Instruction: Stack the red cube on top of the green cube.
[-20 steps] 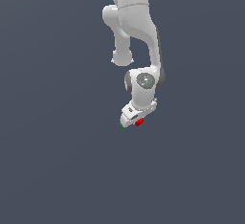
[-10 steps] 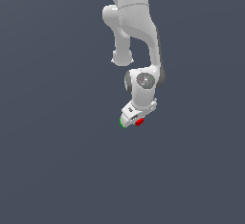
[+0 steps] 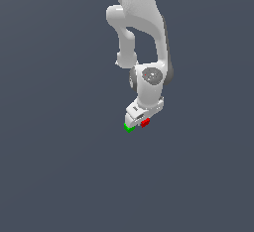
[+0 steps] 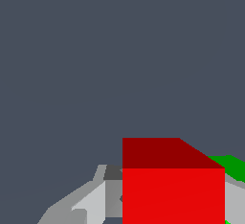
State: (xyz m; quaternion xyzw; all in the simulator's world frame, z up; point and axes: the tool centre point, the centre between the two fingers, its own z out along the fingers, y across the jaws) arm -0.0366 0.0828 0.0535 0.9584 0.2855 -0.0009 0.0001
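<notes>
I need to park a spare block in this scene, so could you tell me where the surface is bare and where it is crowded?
Only one spot is crowded: under the gripper, the green cube and red cube sit close together. The grey surface shows nothing else on either side of the cubes in the exterior view, or nearer the camera.

A plain, flat surface (image 3: 54, 176) of dark slate blue-grey is seen filling the exterior view from edge to edge and corner to corner. No seam or marking is shown on it. The same uniform tone is seen across the wrist view. The scene is lit evenly, and no distinct shadows are cast on the surface.
</notes>
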